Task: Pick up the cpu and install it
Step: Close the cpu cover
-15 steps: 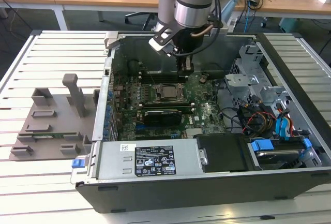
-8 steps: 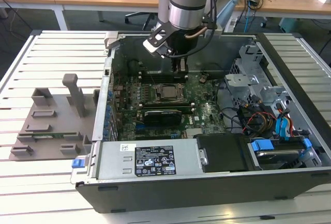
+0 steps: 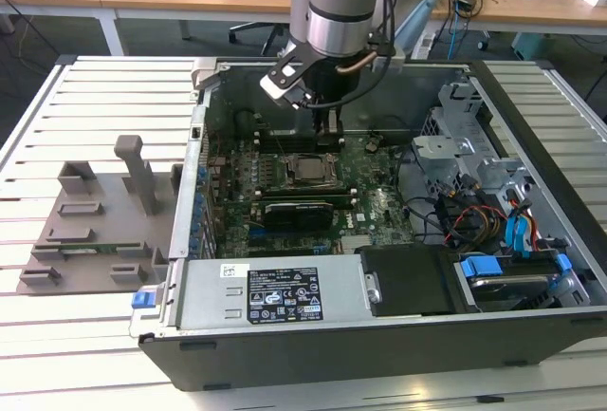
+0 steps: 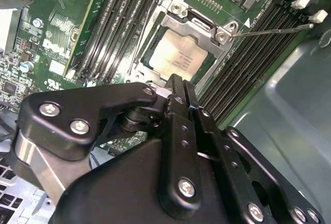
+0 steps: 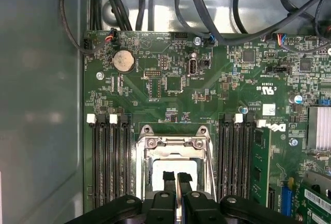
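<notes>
1. Gripper [image 5: 177, 180] hangs inside the open computer case [image 3: 531, 335], directly over the motherboard's socket; in the first wrist view its two black fingertips [image 5: 168, 177] stand pressed almost together with only a thin slit between them, and something is probably pinched there.
2. Just beneath those tips lies the cpu [image 4: 178, 58], a pale square plate sitting flat in the socket frame [image 4: 199, 25]. In both wrist views it looks seated in the recess, so I judge the placing done, or nearly so.
3. Relation that matters: the cpu is straight below the gripper, not off to either side. In the first wrist view the fingertips overlap the near part of the chip [image 5: 155, 169]; whether they touch its top plate I cannot tell.
4. Around the socket frame, the metal load bracket looks raised at one end, and a thin wire lever [image 4: 271, 30] stands clear to one side, so the socket appears not yet latched.
5. Black memory slots [image 5: 111, 157] run along both sides of the socket, parallel to its long edges.
6. Farther off, in the exterior view, a grey holder tray [image 3: 95, 231] rests on the slatted table [image 3: 57, 354] to the exterior view's left of the case, well apart from the gripper.
</notes>
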Tool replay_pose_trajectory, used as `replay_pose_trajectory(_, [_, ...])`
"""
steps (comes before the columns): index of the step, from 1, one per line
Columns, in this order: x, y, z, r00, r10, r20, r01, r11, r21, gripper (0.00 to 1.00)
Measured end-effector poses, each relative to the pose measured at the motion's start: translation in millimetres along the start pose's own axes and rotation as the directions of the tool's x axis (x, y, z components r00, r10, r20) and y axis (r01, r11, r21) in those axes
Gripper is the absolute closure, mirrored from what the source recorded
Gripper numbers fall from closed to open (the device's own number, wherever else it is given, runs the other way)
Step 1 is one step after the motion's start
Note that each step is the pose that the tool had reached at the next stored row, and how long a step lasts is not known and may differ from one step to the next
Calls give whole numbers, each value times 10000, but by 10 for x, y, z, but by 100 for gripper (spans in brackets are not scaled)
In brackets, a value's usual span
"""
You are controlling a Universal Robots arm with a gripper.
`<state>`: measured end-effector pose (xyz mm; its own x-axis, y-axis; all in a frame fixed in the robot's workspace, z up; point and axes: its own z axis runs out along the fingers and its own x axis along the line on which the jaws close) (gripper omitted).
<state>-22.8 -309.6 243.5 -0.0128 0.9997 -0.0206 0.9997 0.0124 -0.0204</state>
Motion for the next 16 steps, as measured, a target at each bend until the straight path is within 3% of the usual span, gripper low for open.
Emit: replay_pose_trajectory(16, [2, -43, 83, 10000, -1, -2, 1, 10000, -1, 84])
